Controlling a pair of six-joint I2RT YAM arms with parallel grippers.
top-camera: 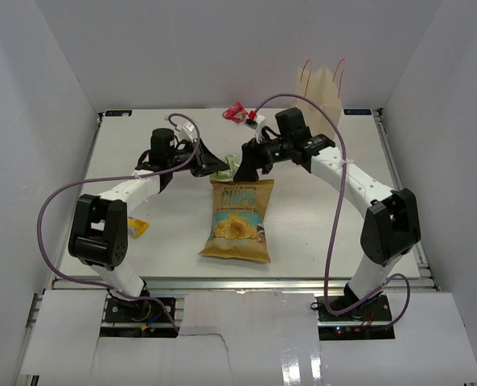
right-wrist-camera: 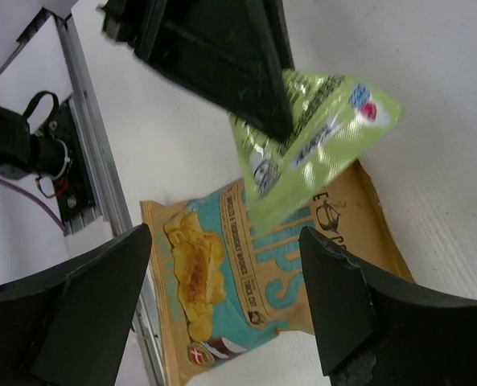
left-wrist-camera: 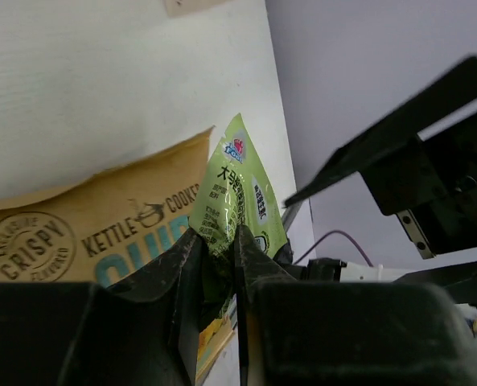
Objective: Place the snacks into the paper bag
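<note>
My left gripper [left-wrist-camera: 218,241] is shut on a small green packet [left-wrist-camera: 238,189], pinching its lower edge and holding it just above the top end of the big yellow-and-blue chips bag [top-camera: 238,221]. That bag lies flat at the table's middle. The right gripper [right-wrist-camera: 224,237] hangs open over the chips bag [right-wrist-camera: 246,281], right beside the green packet [right-wrist-camera: 310,141], with nothing between its fingers. The cream paper bag [top-camera: 322,92] with red handles stands upright at the back right. A pink-red packet [top-camera: 236,112] lies at the back, left of the paper bag.
A yellow packet [top-camera: 137,227] lies beside the left arm's elbow near the table's left edge. White walls enclose the table on three sides. Purple cables loop off both arms. A metal rail [right-wrist-camera: 93,153] runs along the table's near edge.
</note>
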